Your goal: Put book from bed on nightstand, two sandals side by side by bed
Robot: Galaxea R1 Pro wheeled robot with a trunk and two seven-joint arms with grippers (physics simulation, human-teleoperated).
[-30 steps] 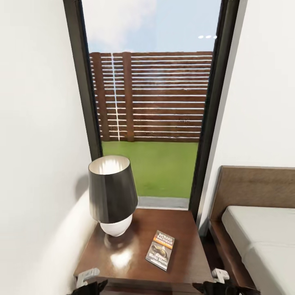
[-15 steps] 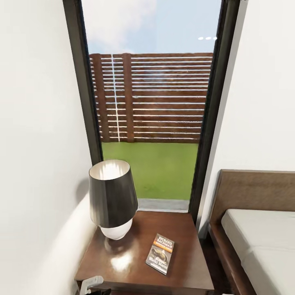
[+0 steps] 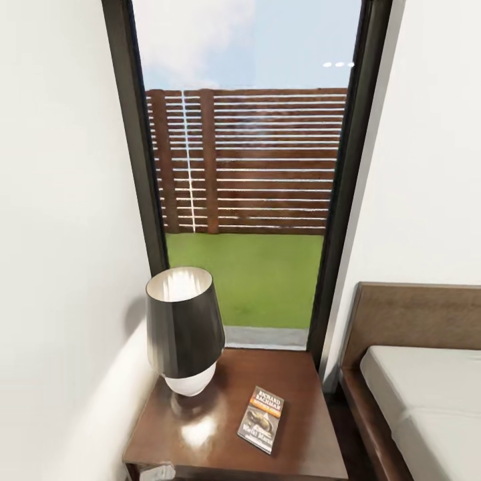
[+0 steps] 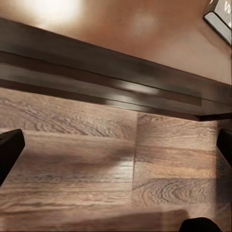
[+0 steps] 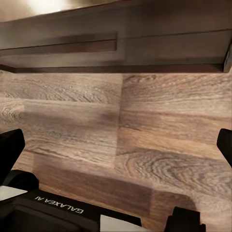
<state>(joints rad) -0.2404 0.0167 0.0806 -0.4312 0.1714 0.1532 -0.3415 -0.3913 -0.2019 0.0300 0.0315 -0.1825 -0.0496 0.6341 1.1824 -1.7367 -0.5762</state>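
Book (image 3: 261, 419) lay flat on nightstand (image 3: 200, 434) worktop beside lamp (image 3: 184, 331); bed (image 3: 427, 394) adjacent. Both pincers, left (image 4: 116, 145) and right (image 5: 116, 145), spread wide, empty.

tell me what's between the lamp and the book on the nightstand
Nothing: in the head view, bare glossy nightstand top separates the lamp from the book.

The bed (image 3: 427, 394) is running out of the head view at the right and lower edges, and the front edge of the nightstand (image 3: 227, 434) is being cut off at the bottom. In the left wrist view the book (image 4: 221, 15) is showing as one corner at the picture's edge, its lettering too cropped to read. The fingertips of the left gripper (image 4: 116, 145) and the right gripper (image 5: 118, 145) are appearing as dark slivers at the side edges.
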